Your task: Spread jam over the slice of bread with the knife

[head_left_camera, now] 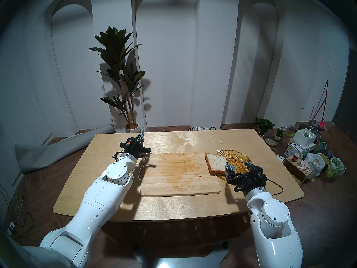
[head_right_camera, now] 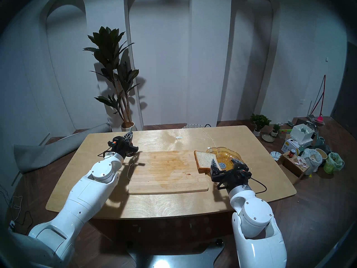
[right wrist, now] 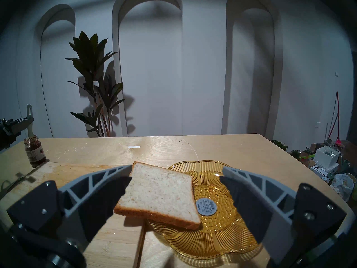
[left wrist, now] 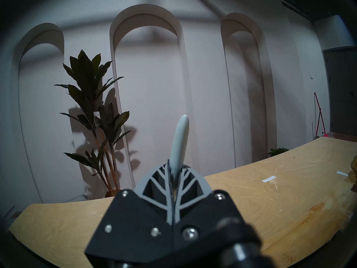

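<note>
My left gripper (head_left_camera: 140, 139) is shut on the knife (left wrist: 179, 142) at the table's far left, the pale grey-blue handle pointing up. In the right wrist view the knife (right wrist: 30, 122) reaches down into the open mouth of the jam jar (right wrist: 34, 151); its blade tip is hidden. The slice of bread (head_left_camera: 216, 162) lies tilted, one edge on the amber glass dish (head_left_camera: 237, 155), the other over the wooden cutting board (head_left_camera: 179, 174). My right gripper (right wrist: 176, 171) is open just in front of the bread (right wrist: 160, 192), one finger on each side, touching nothing.
A small red smear (head_left_camera: 200, 176) and wet stains mark the board. A strip of white tape (head_left_camera: 187, 139) lies on the table behind it. A potted plant (head_left_camera: 119, 78) stands behind the table. Boxes and bags (head_left_camera: 309, 161) clutter the floor at the right.
</note>
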Tool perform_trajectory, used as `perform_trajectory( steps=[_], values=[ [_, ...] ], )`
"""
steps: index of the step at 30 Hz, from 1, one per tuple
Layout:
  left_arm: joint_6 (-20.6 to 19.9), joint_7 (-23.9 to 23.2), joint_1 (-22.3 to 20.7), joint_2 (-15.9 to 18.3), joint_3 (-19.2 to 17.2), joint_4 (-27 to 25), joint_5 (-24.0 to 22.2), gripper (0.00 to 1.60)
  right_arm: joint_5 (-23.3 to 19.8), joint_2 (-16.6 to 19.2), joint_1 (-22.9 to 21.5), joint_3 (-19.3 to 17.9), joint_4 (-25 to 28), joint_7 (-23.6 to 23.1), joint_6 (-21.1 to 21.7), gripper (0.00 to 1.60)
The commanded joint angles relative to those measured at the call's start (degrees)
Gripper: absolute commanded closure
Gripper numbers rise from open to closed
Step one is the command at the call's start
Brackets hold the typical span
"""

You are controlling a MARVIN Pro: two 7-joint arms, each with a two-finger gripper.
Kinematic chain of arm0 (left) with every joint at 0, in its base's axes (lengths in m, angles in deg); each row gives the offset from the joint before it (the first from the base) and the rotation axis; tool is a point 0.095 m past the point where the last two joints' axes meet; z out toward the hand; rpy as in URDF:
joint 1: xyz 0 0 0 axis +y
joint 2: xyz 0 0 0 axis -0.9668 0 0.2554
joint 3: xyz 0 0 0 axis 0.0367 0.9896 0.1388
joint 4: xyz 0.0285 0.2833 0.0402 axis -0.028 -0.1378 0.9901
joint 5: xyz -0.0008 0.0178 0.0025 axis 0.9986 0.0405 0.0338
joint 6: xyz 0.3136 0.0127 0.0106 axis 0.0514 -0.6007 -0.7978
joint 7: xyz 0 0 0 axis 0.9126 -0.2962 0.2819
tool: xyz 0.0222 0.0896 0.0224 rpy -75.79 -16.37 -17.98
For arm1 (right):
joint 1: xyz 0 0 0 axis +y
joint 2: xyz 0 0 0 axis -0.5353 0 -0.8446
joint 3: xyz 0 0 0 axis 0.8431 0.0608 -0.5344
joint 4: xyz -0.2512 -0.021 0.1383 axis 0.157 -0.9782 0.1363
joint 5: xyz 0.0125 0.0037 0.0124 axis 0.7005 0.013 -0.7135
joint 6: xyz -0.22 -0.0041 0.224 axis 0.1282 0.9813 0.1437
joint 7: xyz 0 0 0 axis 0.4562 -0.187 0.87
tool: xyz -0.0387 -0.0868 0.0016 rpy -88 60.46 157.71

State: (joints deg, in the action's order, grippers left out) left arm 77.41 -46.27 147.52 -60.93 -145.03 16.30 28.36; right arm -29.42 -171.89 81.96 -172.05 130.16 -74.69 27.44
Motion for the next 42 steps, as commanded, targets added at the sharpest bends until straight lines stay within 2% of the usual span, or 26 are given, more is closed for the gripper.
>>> perform_trajectory(
  steps=[1, 10, 18, 34, 42],
  values=[
    [0.1, 0.8, -0.5, 0.3, 0.0, 1.3, 0.9, 1.6, -0.3, -0.3, -0.2, 0.5, 2.4, -0.1, 0.3, 0.0],
    [0.6, 2.8, -1.0, 0.4, 0.8, 2.6, 3.2, 1.6, -0.1, -0.2, -0.3, 1.4, 2.8, 0.3, 0.8, 0.0],
    [0.6, 2.6, 0.0, 1.0, 0.4, -0.1, 2.5, 1.6, -0.3, -0.2, -0.5, 1.8, 2.9, 0.7, 1.0, 0.0],
    [2.0, 7.3, -1.2, 1.2, 4.0, 2.3, 10.8, 1.6, -1.0, -0.1, -0.1, 1.8, 3.1, 1.0, 0.9, 0.0],
    [2.0, 8.3, -1.7, 0.9, 4.6, 2.7, 11.4, 1.6, -1.3, 0.0, 0.1, 1.7, 3.0, 0.9, 0.7, 0.0]
  ],
)
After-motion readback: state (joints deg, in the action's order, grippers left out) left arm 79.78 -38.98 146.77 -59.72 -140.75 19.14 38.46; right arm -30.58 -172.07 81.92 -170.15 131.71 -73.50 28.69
